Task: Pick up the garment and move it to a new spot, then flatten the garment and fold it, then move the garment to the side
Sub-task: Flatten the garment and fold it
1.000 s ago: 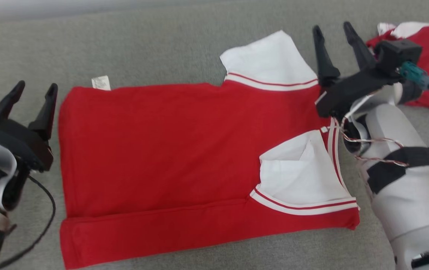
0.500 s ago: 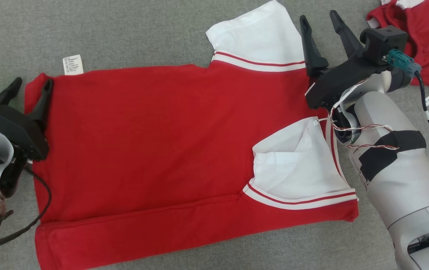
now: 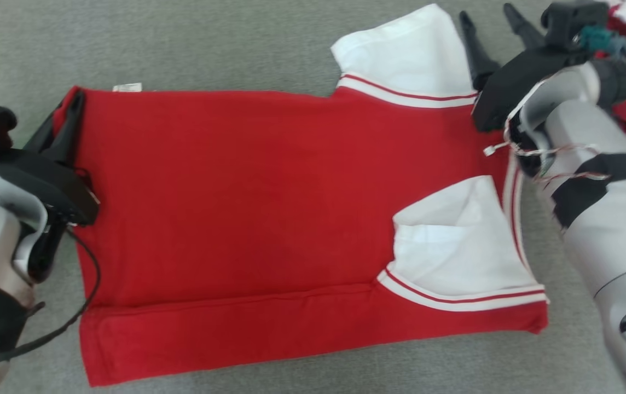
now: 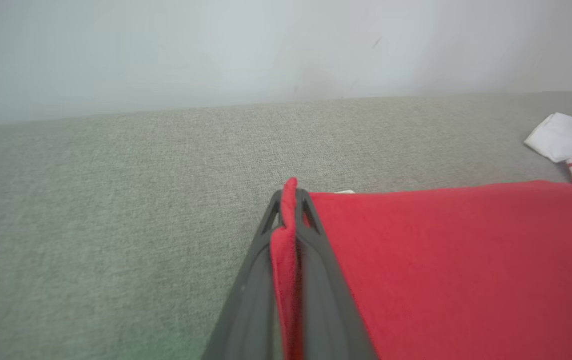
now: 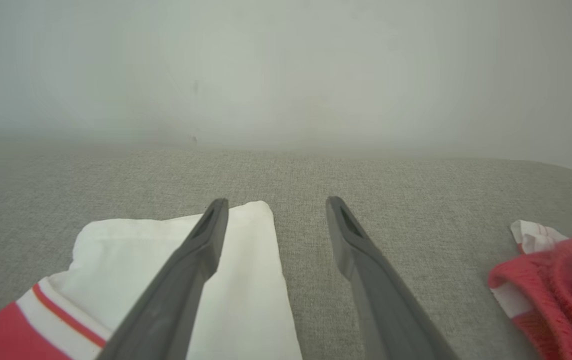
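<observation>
Since the cloth is pinched between the two fingers in my left wrist view, my left gripper (image 4: 291, 200) is clamped on the far left corner of the red short-sleeved knit shirt with white sleeves (image 3: 269, 202). The shirt lies spread flat across the grey woven fabric surface (image 3: 209, 44), hem towards my left and sleeves towards my right. A small white care label (image 3: 127, 87) peeks out at its far edge, just beside that grip.

I judge the shirt light, soft and limp. It will sag and crease wherever it is not held, so it wants a hold at two corners, not one. A strip along the near edge is already turned over. Nothing about it looks fragile, though the woven surface may drag at it.

Further right, one white sleeve (image 3: 406, 54) lies at the far side and the other (image 3: 455, 241) is folded in over the red body. My right gripper (image 5: 276, 201) stands wide apart and holds nothing, its left finger over the far sleeve. I cannot tell whether it touches.

By count there are one shirt in hand, two sleeves, one label, two grippers, and one crumpled red-and-white garment (image 5: 551, 280) apart at the far right.
</observation>
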Tool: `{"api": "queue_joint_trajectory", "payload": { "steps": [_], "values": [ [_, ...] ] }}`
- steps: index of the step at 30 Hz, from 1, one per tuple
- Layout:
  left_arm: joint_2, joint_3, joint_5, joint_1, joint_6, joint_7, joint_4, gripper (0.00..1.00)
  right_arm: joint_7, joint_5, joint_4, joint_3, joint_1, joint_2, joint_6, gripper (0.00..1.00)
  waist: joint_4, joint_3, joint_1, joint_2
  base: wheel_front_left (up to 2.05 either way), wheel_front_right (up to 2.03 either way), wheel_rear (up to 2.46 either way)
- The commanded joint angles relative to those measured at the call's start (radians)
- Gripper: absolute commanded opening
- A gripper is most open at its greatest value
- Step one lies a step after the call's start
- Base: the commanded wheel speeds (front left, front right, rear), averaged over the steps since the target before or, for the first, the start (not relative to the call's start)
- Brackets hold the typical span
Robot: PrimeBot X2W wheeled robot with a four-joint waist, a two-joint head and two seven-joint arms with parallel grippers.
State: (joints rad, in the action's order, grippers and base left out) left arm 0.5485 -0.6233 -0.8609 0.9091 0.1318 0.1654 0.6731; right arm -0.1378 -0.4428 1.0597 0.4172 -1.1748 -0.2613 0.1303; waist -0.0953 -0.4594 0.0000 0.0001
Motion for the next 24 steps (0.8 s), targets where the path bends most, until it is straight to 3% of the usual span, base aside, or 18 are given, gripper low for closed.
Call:
{"api": "queue_joint_trajectory", "payload": {
  "steps": [1,7,14,15,17,18,19,20,24],
  "values": [
    [-0.008,-0.006,0.01,0.015,-0.002,0.018,-0.01,0.0,0.024,-0.006,0.018,0.008,-0.029,-0.006,0.0,1.0,0.042,-0.023,0.0,-0.0001,0.0,0.0,0.0],
    [-0.042,-0.036,0.04,0.037,-0.002,0.049,-0.053,0.0,0.122,-0.011,0.108,0.021,-0.124,-0.038,0.0,1.0,0.103,-0.07,0.0,-0.0001,0.0,0.0,0.0],
    [-0.052,-0.042,0.061,0.048,-0.005,0.074,-0.082,0.0,0.212,-0.032,0.185,0.008,-0.194,-0.039,0.0,1.0,0.119,-0.109,0.0,-0.0001,0.0,0.0,0.0],
    [-0.055,-0.043,0.063,0.049,-0.005,0.076,-0.084,0.0,0.222,-0.034,0.191,0.004,-0.202,-0.038,0.0,0.94,0.12,-0.114,0.0,-0.0001,0.0,0.0,0.0],
    [-0.057,-0.047,0.072,0.052,-0.005,0.079,-0.087,0.0,0.244,-0.025,0.204,0.007,-0.21,-0.04,0.0,0.69,0.122,-0.124,0.0,-0.0001,0.0,0.0,0.0],
    [-0.061,-0.048,0.072,0.054,-0.005,0.081,-0.088,0.0,0.253,-0.024,0.208,0.007,-0.211,-0.042,0.0,0.37,0.124,-0.127,0.0,-0.0001,0.0,0.0,0.0],
    [-0.063,-0.049,0.074,0.055,-0.005,0.082,-0.088,0.0,0.254,-0.024,0.212,0.007,-0.212,-0.042,0.0,0.22,0.124,-0.13,0.0,-0.0001,0.0,0.0,0.0],
    [-0.065,-0.048,0.075,0.055,-0.005,0.082,-0.088,0.0,0.252,-0.021,0.214,0.009,-0.217,-0.04,0.0,0.0,0.124,-0.132,0.0,-0.0001,0.0,0.0,0.0],
    [-0.057,-0.043,0.076,0.053,-0.005,0.088,-0.074,0.0,0.192,-0.017,0.201,0.016,-0.245,-0.03,0.0,0.0,0.113,-0.12,0.0,-0.0001,0.0,0.0,0.0]
  ]
}}
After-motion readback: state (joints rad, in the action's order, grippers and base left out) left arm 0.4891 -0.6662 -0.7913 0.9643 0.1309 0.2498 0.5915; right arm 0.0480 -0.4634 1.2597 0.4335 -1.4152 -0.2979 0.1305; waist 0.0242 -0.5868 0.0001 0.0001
